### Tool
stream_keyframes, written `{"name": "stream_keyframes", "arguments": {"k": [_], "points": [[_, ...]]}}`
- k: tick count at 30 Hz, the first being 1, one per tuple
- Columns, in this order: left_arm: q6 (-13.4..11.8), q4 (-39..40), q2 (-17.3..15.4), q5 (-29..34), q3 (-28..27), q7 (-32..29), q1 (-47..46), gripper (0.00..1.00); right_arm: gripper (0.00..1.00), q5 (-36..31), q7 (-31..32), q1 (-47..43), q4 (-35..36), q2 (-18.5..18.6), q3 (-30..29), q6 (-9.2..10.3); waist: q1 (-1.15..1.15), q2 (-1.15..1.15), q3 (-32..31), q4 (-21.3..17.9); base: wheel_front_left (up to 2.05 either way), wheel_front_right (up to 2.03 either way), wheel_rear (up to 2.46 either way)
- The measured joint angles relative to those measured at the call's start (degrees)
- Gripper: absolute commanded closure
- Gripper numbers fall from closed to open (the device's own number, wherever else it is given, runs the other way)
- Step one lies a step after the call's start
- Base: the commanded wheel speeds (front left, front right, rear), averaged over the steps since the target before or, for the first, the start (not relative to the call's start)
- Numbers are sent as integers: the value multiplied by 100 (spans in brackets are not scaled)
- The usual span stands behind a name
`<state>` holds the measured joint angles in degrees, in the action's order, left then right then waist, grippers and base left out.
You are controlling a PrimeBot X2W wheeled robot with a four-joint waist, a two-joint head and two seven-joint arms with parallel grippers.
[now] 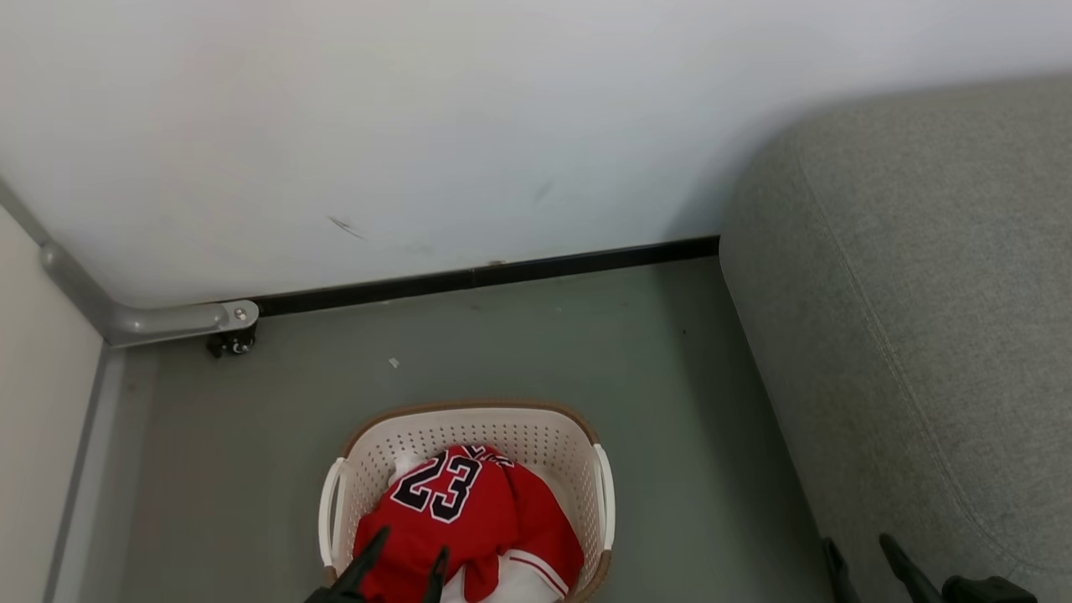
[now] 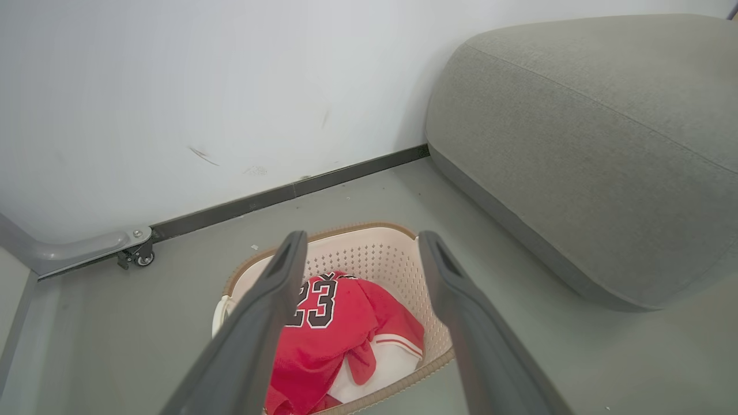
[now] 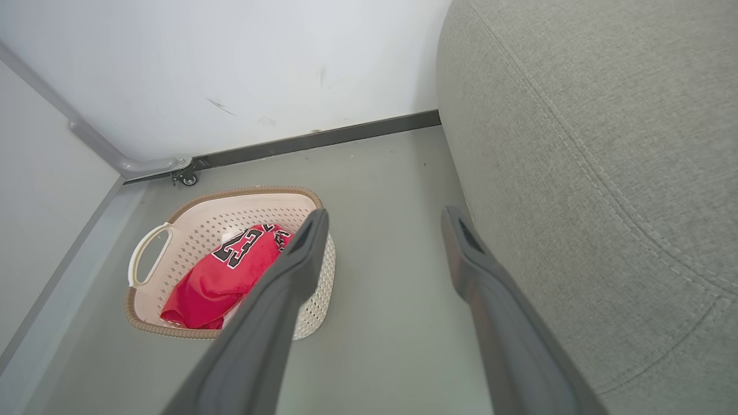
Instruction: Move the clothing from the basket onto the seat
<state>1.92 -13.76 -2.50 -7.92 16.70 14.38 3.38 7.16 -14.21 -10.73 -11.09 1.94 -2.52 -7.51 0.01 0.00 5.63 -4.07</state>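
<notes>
The clothing (image 1: 469,511), number 23 uppermost, lies heaped in the basket (image 1: 502,425) at 6 o'clock on the floor (image 1: 670,394); the seat (image 1: 921,335) fills 3 o'clock; the left gripper (image 1: 410,543) hangs spread over the heap, probably poised to pinch it; the right gripper (image 1: 857,543), spread and empty, sits at 5 o'clock beside the seat.
</notes>
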Motion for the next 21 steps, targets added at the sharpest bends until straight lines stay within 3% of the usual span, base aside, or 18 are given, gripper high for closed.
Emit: {"name": "stream_keyframes", "arguments": {"k": [21], "points": [[212, -1065, -302, 333, -105, 1, -1405, 0, 0, 241, 0, 44, 1014, -1, 549, 0, 0, 0, 1262, -466, 0, 0, 0]]}}
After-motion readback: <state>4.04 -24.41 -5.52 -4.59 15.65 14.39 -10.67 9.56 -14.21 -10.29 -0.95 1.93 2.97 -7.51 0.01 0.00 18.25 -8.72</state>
